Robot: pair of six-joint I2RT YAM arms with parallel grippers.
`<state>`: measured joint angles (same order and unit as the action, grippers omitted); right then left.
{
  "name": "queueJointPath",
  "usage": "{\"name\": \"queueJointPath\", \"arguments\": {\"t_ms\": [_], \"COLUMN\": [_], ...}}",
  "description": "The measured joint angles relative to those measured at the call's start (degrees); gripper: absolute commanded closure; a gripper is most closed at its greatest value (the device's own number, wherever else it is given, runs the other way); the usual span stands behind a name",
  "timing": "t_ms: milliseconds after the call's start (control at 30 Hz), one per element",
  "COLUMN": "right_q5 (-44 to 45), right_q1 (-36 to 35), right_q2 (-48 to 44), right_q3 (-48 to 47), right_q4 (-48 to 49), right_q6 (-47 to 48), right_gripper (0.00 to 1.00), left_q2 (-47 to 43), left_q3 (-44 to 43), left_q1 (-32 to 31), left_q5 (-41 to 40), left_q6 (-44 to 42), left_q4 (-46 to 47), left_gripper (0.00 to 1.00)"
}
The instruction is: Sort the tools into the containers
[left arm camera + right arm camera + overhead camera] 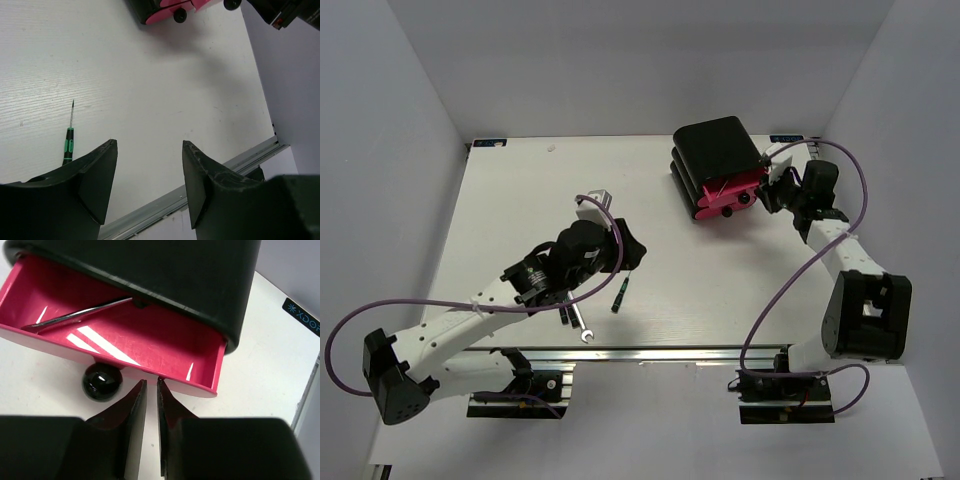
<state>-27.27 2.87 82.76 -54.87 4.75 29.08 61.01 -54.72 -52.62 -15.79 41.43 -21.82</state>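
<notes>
The black drawer stack [718, 152] stands at the back right, with one pink drawer [732, 193] pulled open. In the right wrist view this drawer [150, 345] holds a thin silver metal tool [75, 316], and its black knob [101, 381] is just left of my fingers. My right gripper [151, 381] is shut and empty, with its tips at the drawer's front rim; it also shows in the top view [778, 190]. My left gripper [625, 250] is open and empty above the table [149, 142]. A green-handled screwdriver [619, 297] lies near it [69, 145]. A silver wrench [583, 332] lies by the front rail.
A metal rail [650, 352] runs along the table's front edge and also shows in the left wrist view [210, 185]. White walls close in the left, back and right sides. The right arm's purple cable [790, 290] loops over the table's right part.
</notes>
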Motion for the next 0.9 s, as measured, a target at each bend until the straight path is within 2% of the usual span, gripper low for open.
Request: {"name": "queueJointPath", "arguments": {"t_ms": [400,567,667,767,800,867,900], "right_q5": [1.0,1.7,1.1,-0.4,-0.9,-1.7,-2.1], "right_q1": [0.0,0.0,0.3,0.6,0.8,0.8,0.8], "right_q2": [16.0,15.0,10.3,4.8,4.0,3.9,4.6], "right_q3": [-12.8,-12.3,-7.9,-1.8,-0.5,1.6,2.2], "right_q4": [4.4,4.6,4.7,4.7,4.8,4.8,4.8], "right_q6": [-13.3,-17.1,-18.9,-21.0,-21.6,-22.9,-23.4], "right_gripper": [0.8,0.81,0.79,0.67,0.59,0.48,0.35], "left_q2": [2.1,2.4,2.4,2.4,2.4,2.4,2.4], "left_q3": [0.0,0.0,0.0,0.3,0.5,1.0,1.2], "left_q1": [0.0,0.0,0.0,0.0,0.0,0.0,0.0], "left_q5": [0.2,0.2,0.1,-0.1,-0.2,-0.3,-0.3], "left_q6": [0.1,0.6,1.0,1.2,1.2,1.4,1.5], "left_q4": [-0.1,-0.2,-0.3,-0.4,-0.4,-0.7,-0.9], "left_gripper": [0.35,0.37,0.46,0.5,0.5,0.49,0.48]}}
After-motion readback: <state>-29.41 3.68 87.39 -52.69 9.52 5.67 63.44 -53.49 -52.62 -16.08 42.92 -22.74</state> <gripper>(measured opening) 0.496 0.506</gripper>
